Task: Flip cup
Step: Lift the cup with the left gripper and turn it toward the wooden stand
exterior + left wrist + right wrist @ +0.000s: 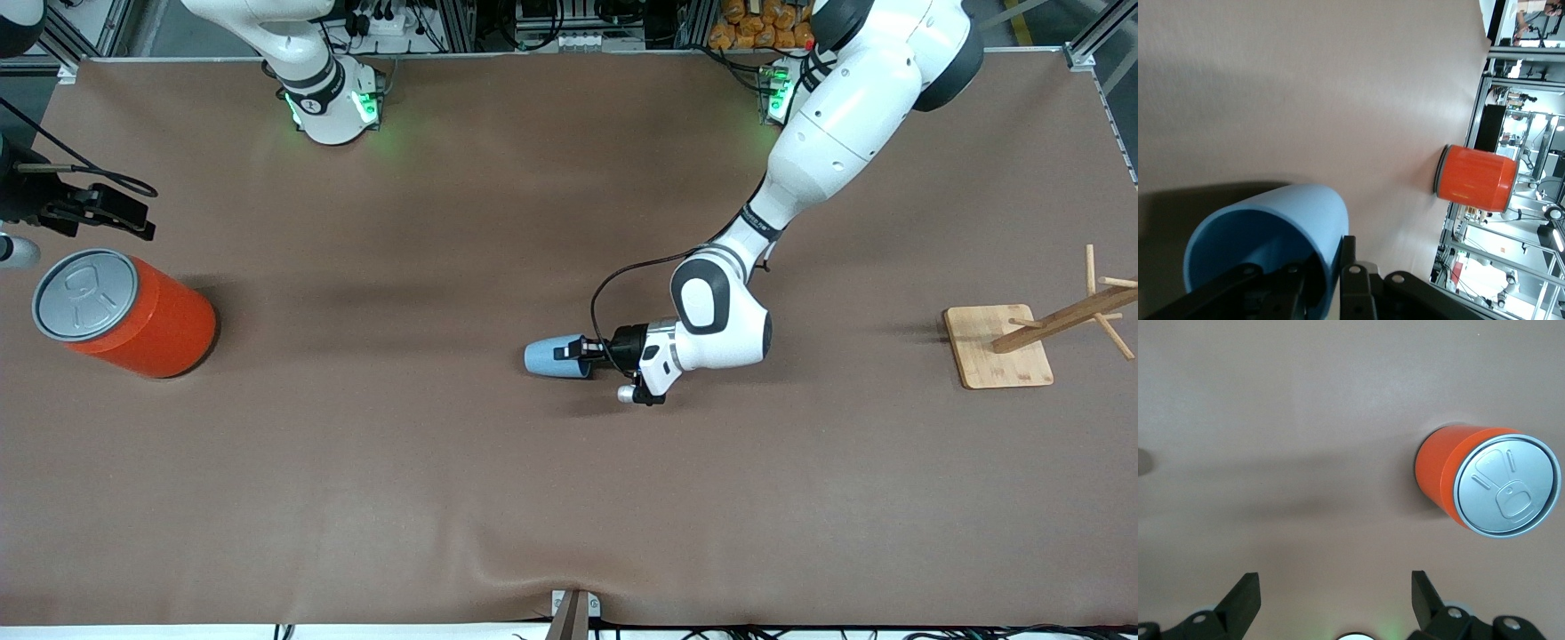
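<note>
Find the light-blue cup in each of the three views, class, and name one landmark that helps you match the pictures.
Front view: the cup lies on its side at mid-table, its rim clamped by the left hand.
Left wrist view: the cup fills the lower corner, open mouth toward the camera, one finger inside.
Right wrist view: not in it; the right hand waits, open.
Shared landmark: the orange can.
</note>
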`<control>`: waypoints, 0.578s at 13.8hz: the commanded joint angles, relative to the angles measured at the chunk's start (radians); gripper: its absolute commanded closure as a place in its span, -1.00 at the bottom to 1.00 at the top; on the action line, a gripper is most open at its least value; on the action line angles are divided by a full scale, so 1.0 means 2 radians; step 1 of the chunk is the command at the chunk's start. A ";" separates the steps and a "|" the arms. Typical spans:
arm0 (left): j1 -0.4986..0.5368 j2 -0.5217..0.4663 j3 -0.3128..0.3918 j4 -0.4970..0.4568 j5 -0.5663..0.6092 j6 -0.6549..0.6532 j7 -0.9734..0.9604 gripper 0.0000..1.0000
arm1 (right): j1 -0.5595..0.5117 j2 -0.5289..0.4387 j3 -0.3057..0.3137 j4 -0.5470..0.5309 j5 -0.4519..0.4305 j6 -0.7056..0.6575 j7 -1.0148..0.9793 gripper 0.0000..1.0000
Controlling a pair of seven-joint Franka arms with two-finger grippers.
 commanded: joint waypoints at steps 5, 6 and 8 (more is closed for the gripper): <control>0.012 -0.085 0.053 -0.016 0.061 0.041 -0.015 1.00 | -0.005 0.001 0.005 0.005 -0.004 -0.003 0.002 -1.00; 0.016 -0.100 0.064 -0.021 0.097 0.040 -0.036 1.00 | -0.005 0.001 0.005 0.005 -0.004 -0.003 0.002 -1.00; 0.036 -0.122 0.077 -0.028 0.160 0.033 -0.085 1.00 | -0.005 0.002 0.005 0.005 -0.004 -0.004 0.002 -1.00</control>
